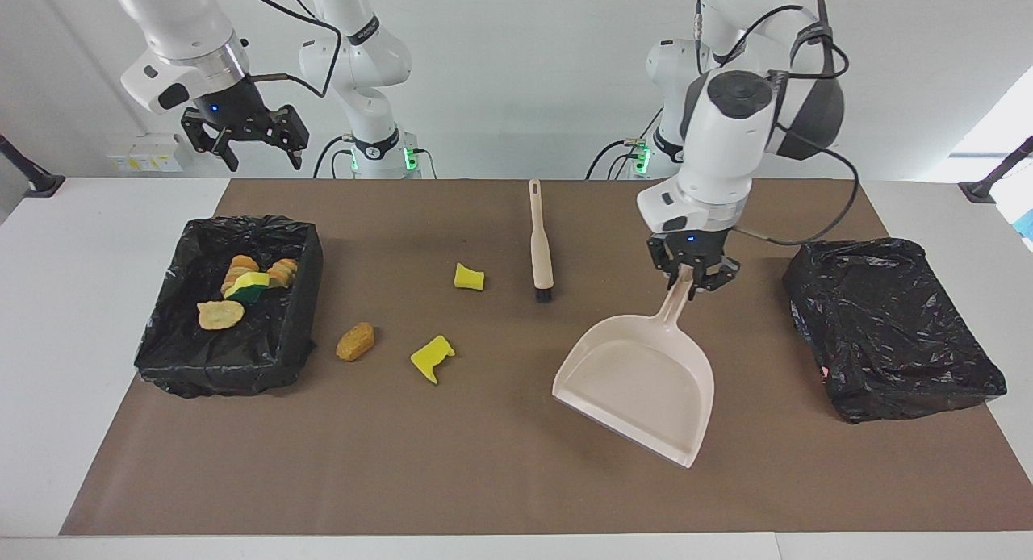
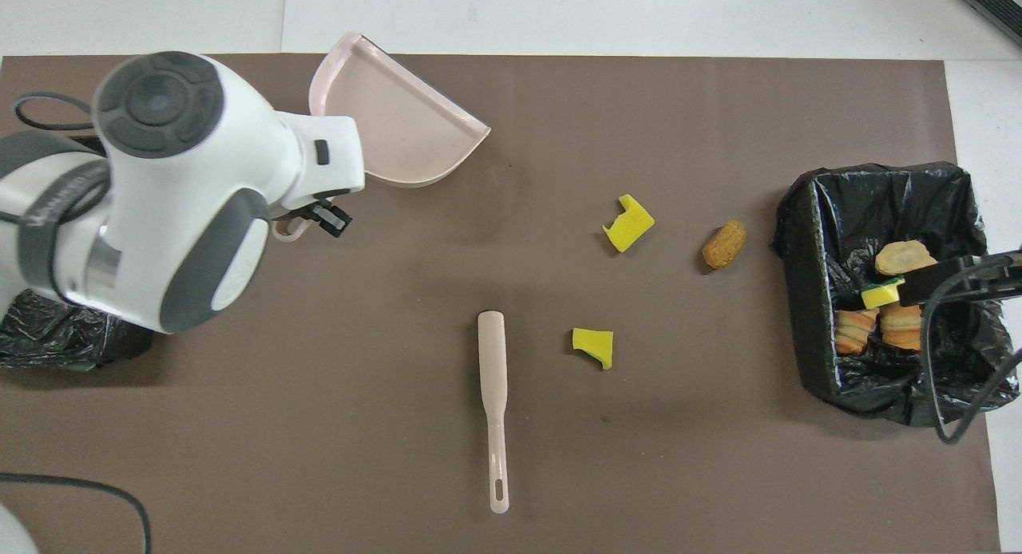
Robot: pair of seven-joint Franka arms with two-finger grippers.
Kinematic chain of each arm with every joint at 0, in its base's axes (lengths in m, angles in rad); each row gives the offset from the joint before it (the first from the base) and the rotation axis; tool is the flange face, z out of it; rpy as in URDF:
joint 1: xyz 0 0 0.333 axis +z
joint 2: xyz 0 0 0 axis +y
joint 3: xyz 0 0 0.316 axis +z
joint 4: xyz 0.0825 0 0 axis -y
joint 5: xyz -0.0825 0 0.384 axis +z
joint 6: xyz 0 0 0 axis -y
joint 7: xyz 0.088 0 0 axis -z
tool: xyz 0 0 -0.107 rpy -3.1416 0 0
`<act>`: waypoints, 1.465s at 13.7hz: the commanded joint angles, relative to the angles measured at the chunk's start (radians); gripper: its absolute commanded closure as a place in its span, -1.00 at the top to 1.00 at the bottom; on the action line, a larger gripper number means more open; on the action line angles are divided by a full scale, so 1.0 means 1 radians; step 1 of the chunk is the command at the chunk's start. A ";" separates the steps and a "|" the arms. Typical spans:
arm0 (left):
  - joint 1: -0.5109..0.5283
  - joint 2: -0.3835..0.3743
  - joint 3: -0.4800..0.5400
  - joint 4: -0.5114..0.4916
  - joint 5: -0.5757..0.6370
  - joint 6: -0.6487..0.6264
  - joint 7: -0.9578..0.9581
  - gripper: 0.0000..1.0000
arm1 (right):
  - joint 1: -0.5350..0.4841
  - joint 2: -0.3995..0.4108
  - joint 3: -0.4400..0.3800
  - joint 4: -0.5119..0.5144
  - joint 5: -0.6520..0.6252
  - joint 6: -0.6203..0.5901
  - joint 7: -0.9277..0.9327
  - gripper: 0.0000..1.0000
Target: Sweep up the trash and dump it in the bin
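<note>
My left gripper is shut on the handle of the beige dustpan, which hangs tilted over the mat; the overhead view shows the empty dustpan. Three pieces of trash lie on the mat: a yellow scrap beside the brush, another yellow scrap and a tan scrap. The bin at the right arm's end holds several scraps. My right gripper waits open above that bin. In the overhead view the yellow scraps and tan scrap lie between the brush and the bin.
A second bin wrapped in a black bag stands at the left arm's end of the table, close to the raised dustpan. The brown mat covers most of the white table.
</note>
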 commanded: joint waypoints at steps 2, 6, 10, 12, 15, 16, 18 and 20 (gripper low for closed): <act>0.153 -0.045 -0.011 -0.058 -0.073 -0.059 0.368 -1.00 | -0.006 -0.018 0.004 -0.015 0.016 -0.015 -0.020 1.00; 0.267 -0.094 -0.010 -0.150 -0.084 -0.039 0.740 -1.00 | -0.006 -0.018 0.004 -0.015 0.016 -0.015 -0.018 1.00; 0.261 -0.127 -0.010 -0.250 -0.080 0.016 0.880 -1.00 | -0.006 -0.018 0.004 -0.015 0.016 -0.015 -0.018 1.00; 0.259 -0.135 -0.010 -0.281 -0.075 0.030 0.903 -1.00 | -0.008 -0.016 0.004 -0.013 0.016 -0.006 -0.017 1.00; 0.255 -0.132 -0.010 -0.282 -0.074 0.047 0.909 -1.00 | 0.012 -0.030 0.018 -0.039 0.018 0.003 -0.018 1.00; 0.255 -0.129 -0.011 -0.297 -0.074 0.065 0.908 -1.00 | 0.061 -0.050 0.035 -0.103 0.018 0.047 0.011 1.00; 0.255 -0.131 -0.013 -0.314 -0.074 0.104 0.905 -1.00 | 0.106 -0.053 0.038 -0.176 0.063 0.150 0.077 1.00; 0.256 -0.131 -0.013 -0.316 -0.074 0.104 0.906 -1.00 | 0.188 -0.052 0.038 -0.242 0.077 0.230 0.161 1.00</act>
